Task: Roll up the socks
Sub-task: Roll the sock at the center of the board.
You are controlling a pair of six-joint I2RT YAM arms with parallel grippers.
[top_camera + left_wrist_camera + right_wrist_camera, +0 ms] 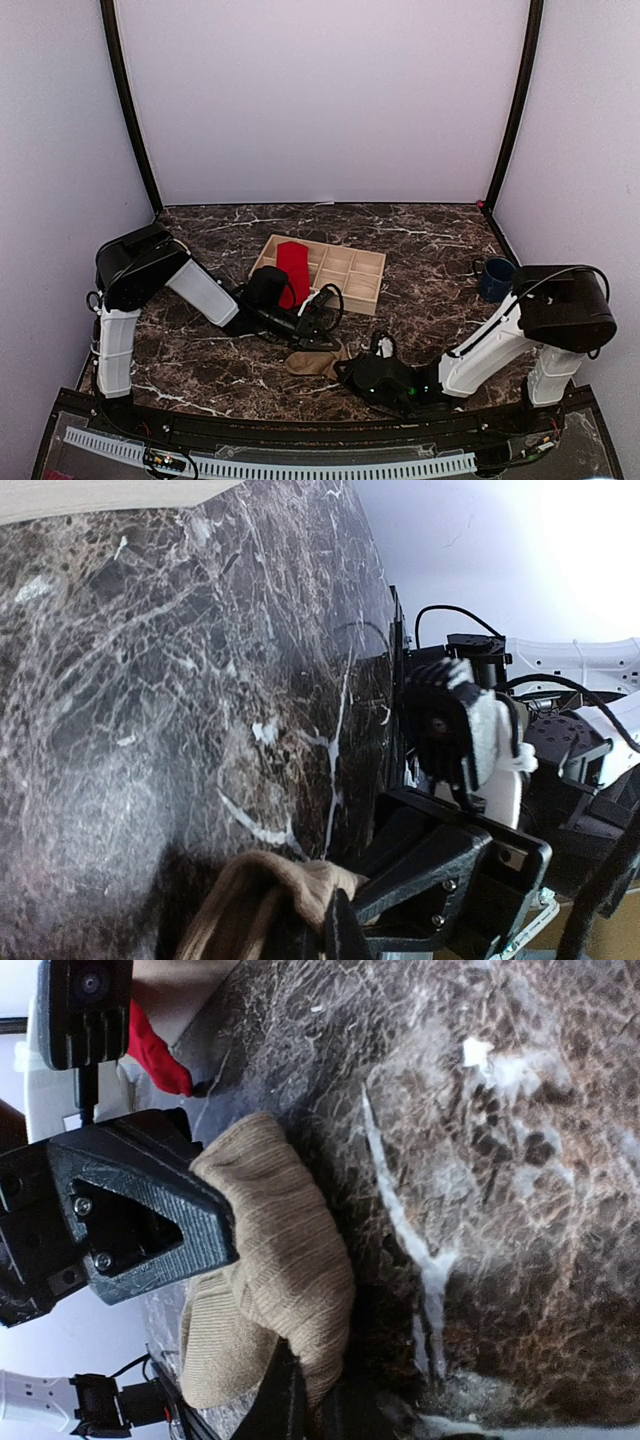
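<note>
Socks lie well apart in the top view. The red sock [293,272] stretches near-to-far across the left end of a wooden tray [378,285]. The tan sock [312,362] sits bunched on the dark veined surface [430,240] nearer the arms, its long axis roughly left to right. The left pincer [322,340] meets its far edge and the right pincer [348,370] its right end, so both arms look equally placed to roll it. A blue mug [495,278] stands far right.

In the left wrist view, ribbed tan knit folds up at the bottom edge beside this pincer's fingers. Whether they are clamped I cannot tell.

In the right wrist view, the soft bundle forms a thick fold. Its lower edge seems pinched between the right pincer's dark fingers, and the left's black finger presses on its flank. Red fabric peeks beyond.
</note>
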